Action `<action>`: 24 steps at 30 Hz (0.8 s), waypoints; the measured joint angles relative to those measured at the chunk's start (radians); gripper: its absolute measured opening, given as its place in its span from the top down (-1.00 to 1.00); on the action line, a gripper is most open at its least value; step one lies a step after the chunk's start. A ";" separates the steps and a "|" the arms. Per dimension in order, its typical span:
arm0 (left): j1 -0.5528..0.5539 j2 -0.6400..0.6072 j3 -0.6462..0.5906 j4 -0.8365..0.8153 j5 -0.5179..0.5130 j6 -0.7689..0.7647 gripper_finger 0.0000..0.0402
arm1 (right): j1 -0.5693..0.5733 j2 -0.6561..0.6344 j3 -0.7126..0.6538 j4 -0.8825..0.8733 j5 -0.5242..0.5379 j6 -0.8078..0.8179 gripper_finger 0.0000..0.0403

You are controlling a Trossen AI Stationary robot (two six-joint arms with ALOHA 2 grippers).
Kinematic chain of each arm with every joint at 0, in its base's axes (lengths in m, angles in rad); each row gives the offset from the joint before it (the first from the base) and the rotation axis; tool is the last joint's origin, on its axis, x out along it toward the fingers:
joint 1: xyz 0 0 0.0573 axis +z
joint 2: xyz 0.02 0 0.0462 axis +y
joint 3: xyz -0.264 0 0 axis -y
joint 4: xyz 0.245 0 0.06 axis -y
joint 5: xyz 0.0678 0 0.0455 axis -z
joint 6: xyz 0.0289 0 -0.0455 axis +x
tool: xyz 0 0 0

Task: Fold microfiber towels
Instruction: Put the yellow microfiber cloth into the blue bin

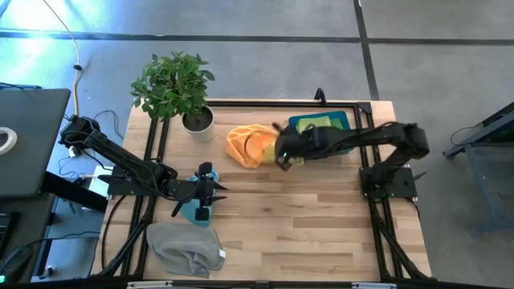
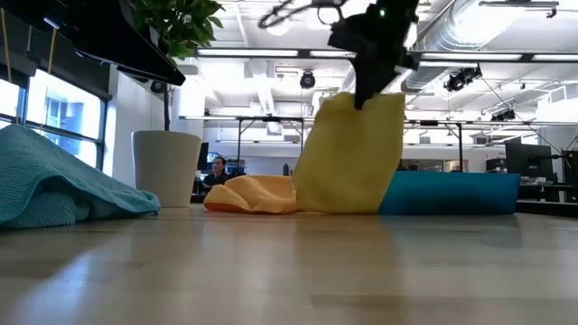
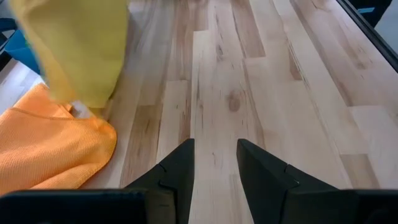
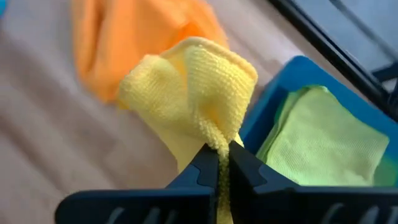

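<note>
A yellow towel (image 2: 350,153) hangs from my right gripper (image 4: 222,155), which is shut on it above the table's far middle. Beside it an orange towel (image 2: 253,194) lies crumpled on the wood. My left gripper (image 3: 214,165) stands open at the left with nothing between its fingers, just above a light blue towel (image 1: 196,211) that lies heaped on the table. A grey towel (image 1: 185,247) lies bunched at the near left. A lime green towel (image 4: 329,143) lies flat in the blue bin (image 1: 347,120). My right gripper pinches a bunched-up top edge of the yellow towel (image 4: 214,127) between its two fingers, coming from above and slanting down. The cloth hangs slack below the fingers in loose folds. Its lower end (image 2: 343,206) reaches down beside the orange towel; whether it touches the table I cannot tell.
A potted plant (image 1: 173,84) stands at the far left. The blue bin sits at the far right, just behind the hanging towel. Bare wood (image 1: 321,217) stretches across the middle and the near right. A black frame rail (image 1: 265,103) runs along the far edge.
</note>
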State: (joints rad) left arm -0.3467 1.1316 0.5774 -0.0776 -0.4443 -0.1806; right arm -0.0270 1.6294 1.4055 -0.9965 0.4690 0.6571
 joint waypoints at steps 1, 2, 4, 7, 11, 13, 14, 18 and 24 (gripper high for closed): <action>0.000 0.000 0.000 0.000 0.000 0.000 0.45 | -0.021 -0.022 -0.026 0.031 -0.002 0.021 1.00; 0.000 0.000 0.000 0.000 0.000 0.000 0.45 | -0.043 -0.040 -0.049 0.060 -0.004 0.040 1.00; 0.000 0.000 0.000 0.000 0.000 0.000 0.45 | -0.089 -0.071 -0.080 0.106 -0.013 0.051 1.00; 0.000 0.000 0.000 0.000 0.000 0.000 0.45 | -0.156 -0.100 -0.096 0.140 -0.028 0.006 1.00; 0.000 0.000 0.000 0.000 0.000 0.000 0.45 | -0.248 -0.108 -0.096 0.135 -0.032 -0.046 1.00; 0.000 0.000 0.000 0.000 0.000 0.000 0.45 | -0.290 -0.106 -0.096 0.100 -0.034 -0.045 1.00; 0.000 0.000 0.000 0.000 0.000 0.000 0.45 | -0.310 -0.105 -0.096 0.078 -0.034 -0.033 1.00; 0.000 0.000 0.000 0.000 0.000 0.000 0.45 | -0.360 -0.100 -0.096 -0.013 -0.034 0.048 1.00; 0.000 0.000 0.000 0.001 0.000 0.000 0.45 | -0.402 -0.098 -0.096 -0.084 -0.032 0.096 1.00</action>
State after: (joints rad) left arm -0.3467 1.1316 0.5774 -0.0763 -0.4446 -0.1805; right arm -0.4293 1.5314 1.3090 -1.0802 0.4373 0.7531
